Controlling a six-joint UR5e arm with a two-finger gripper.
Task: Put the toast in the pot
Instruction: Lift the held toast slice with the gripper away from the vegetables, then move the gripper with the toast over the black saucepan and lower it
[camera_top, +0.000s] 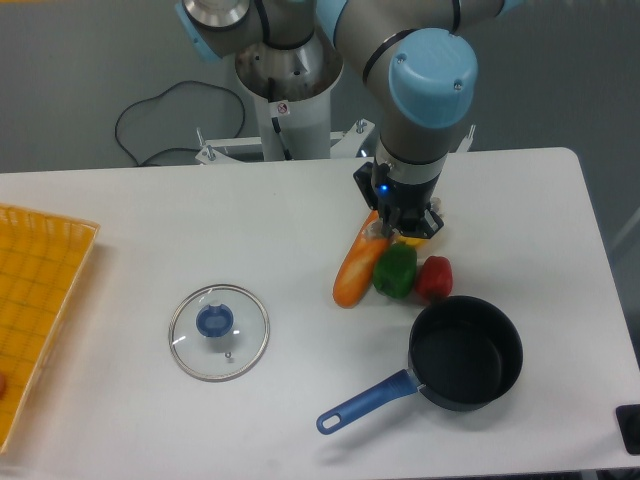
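Toast: not showing plainly, cannot tell whether it is in the pincer (402, 228) or on the counter (150, 230); judging it light, flat, slippery in wrap, best pinched by an edge. Pincer opening: cannot tell. Pot (467, 352) sitting empty nearby

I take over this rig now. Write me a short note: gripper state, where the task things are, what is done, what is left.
Gripper: low over the food cluster; fingers mostly hidden, so open or shut cannot be told.
Toast: cannot be made out, so held or not cannot be told; only a yellow edge shows beneath the gripper.
Pot: upright near the table's front right, empty, blue handle pointing front-left.
Glass lid: flat on the table, left of the pot.
Done: gripper brought to the food cluster, toast grasp not confirmed; nothing in the pot.
Left: make sure of the grasp, carry the toast, release it in the pot.
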